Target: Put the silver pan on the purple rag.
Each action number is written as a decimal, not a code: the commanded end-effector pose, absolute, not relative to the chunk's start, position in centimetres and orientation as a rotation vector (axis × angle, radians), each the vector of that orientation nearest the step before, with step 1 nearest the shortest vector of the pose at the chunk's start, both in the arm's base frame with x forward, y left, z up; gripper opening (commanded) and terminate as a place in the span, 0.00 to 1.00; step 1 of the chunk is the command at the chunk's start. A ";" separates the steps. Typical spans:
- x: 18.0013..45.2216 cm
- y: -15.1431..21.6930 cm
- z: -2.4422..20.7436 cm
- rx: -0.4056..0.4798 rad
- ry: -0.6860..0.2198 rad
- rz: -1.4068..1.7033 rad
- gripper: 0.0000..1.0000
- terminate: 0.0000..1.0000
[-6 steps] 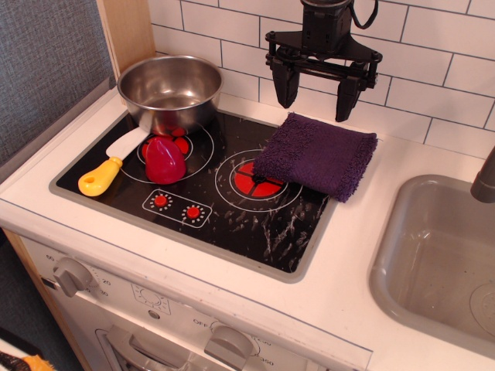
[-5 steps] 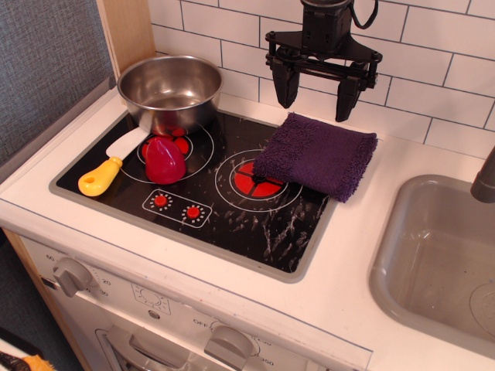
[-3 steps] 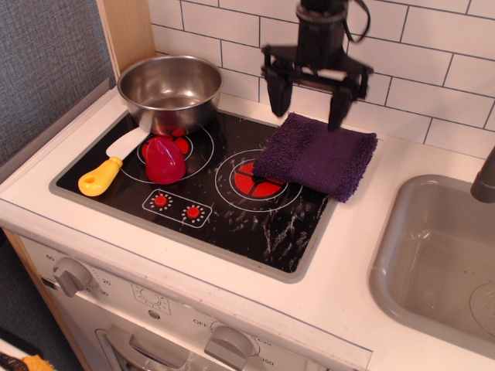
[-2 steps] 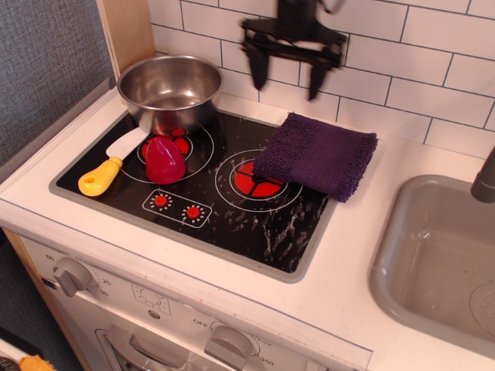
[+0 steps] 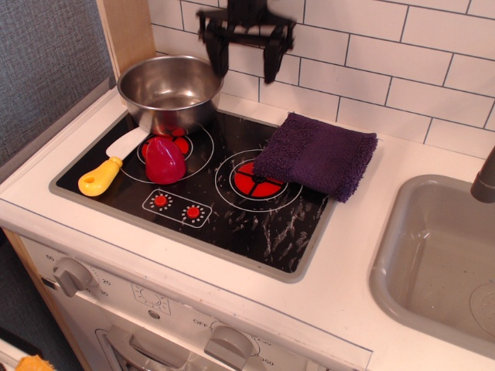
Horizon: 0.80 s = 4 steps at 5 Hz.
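The silver pan [image 5: 170,91] stands upright at the back left of the black stovetop, on the left burner. The purple rag [image 5: 317,153] lies folded at the stovetop's back right, partly over the right burner. My gripper [image 5: 245,68] hangs open and empty in the air against the tiled wall, just right of and above the pan's rim. It touches neither the pan nor the rag. Its image is motion-blurred.
A red pepper-shaped toy [image 5: 164,160] and a yellow-handled knife [image 5: 108,166] lie on the stovetop [image 5: 232,209] in front of the pan. A grey sink basin [image 5: 441,263] is at the right. A wooden post [image 5: 128,31] stands behind the pan.
My open gripper has moved left along the wall, from above the rag's back edge to beside the pan, and risen a little. Pan and rag have not moved.
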<state>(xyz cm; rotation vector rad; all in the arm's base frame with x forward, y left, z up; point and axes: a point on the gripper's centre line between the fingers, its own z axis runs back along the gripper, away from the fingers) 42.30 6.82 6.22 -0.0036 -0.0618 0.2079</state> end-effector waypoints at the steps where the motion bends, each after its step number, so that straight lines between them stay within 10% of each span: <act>1: 41.2 7.4 5.6 -0.025 -0.006 0.211 1.00 0.00; 2: 40.6 7.9 5.3 -0.040 0.003 0.227 1.00 0.00; 3: 40.4 8.0 5.5 -0.043 -0.014 0.224 0.00 0.00; 4: 40.3 7.9 5.7 -0.034 -0.012 0.207 0.00 0.00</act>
